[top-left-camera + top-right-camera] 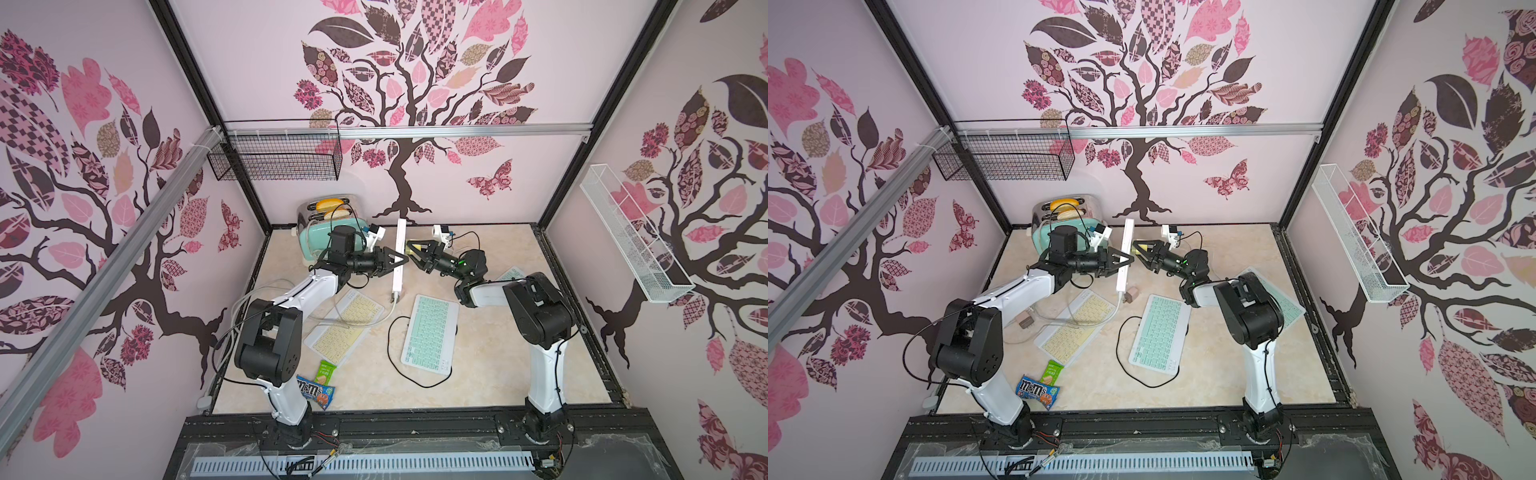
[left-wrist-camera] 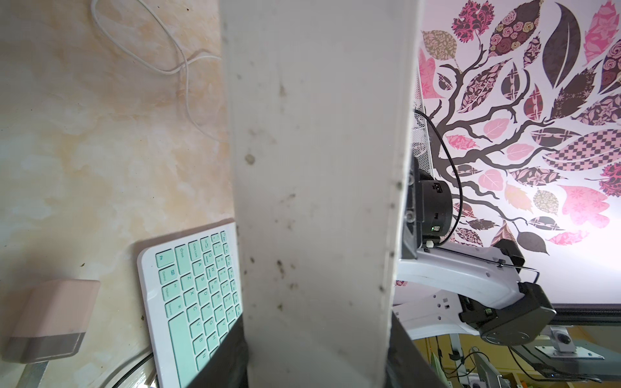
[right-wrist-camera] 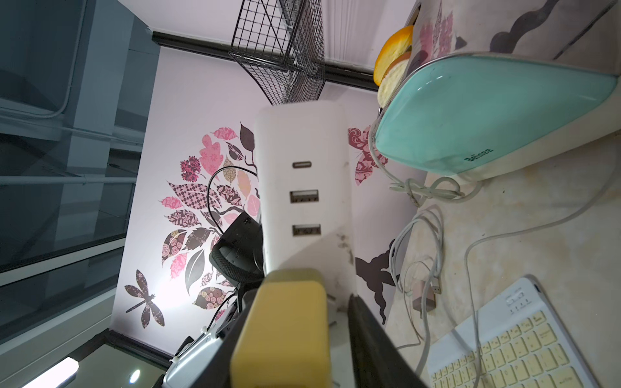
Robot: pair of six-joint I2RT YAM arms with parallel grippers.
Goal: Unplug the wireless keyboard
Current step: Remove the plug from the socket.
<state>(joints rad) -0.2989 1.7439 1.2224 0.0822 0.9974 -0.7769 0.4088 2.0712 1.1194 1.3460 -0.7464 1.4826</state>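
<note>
Three keyboards lie on the marble-patterned table: a yellow keyboard left of centre, a mint-green keyboard in the middle with a black cable looping off its near edge, and a second mint-green keyboard partly hidden under the right arm. Two tools meet above them, toward the back wall. The left tool is clamped across one white power strip, which is lifted clear of the table, its white cord trailing down over the yellow keyboard. The right wrist view shows three ports on the strip's face, one slim and two wider. The right tool holds one yellow charger just beside the strip. Where the black cable's far end runs cannot be told. Two more chargers rest on the table: a pink charger near the strip's lower end and a second pink charger beside the left arm. One mint toaster at the back carries two slices of bread. Two snack packets, an M&M's bag and a green wafer packet, sit near the front. Two baskets hang on the walls, a black wire basket and a white wire basket.
</note>
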